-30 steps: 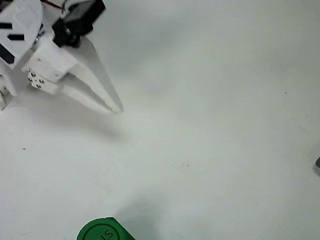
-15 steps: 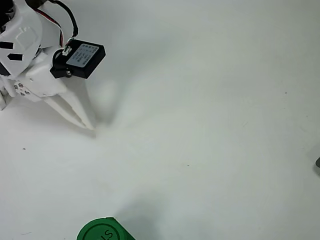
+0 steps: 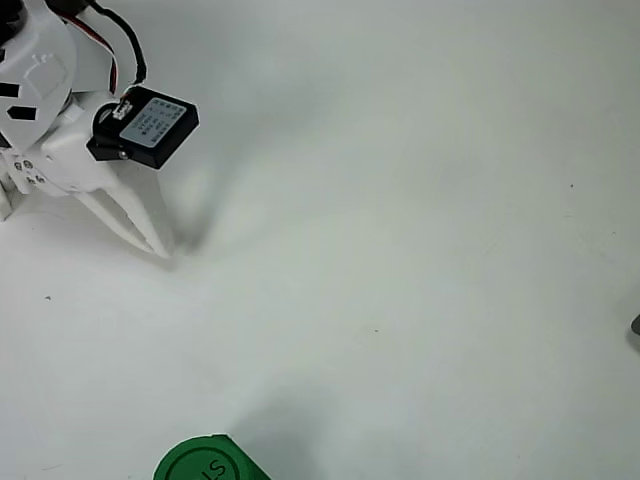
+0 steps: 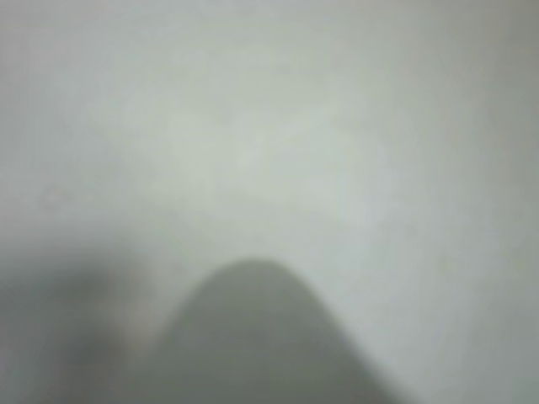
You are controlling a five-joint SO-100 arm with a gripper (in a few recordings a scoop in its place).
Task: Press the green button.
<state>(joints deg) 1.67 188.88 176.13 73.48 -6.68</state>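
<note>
Pointing down and to the right in the overhead view, the end effector [image 3: 160, 245] has its two white fingers drawn together to a single tip with no gap showing, so it is closed and holds nothing; the tip sits at or just above the white table [image 3: 420, 200], and whether it touches cannot be told. Just behind the fingers, a black box with a white label [image 3: 148, 127] rides on the white arm [image 3: 40, 90], with red and black wires [image 3: 122, 50] running up from it. In the wrist view a blurred grey rounded shape [image 4: 253, 337], apparently a finger, rises from the bottom edge against the pale table. The green button [image 3: 205, 462] lies at the bottom edge of the overhead view, partly cut off, its round top showing raised letters, well apart from the end effector. Compared with a second ago, the fingers have stayed closed, and the tip has drawn back to the left, while the green button has stayed put.
</note>
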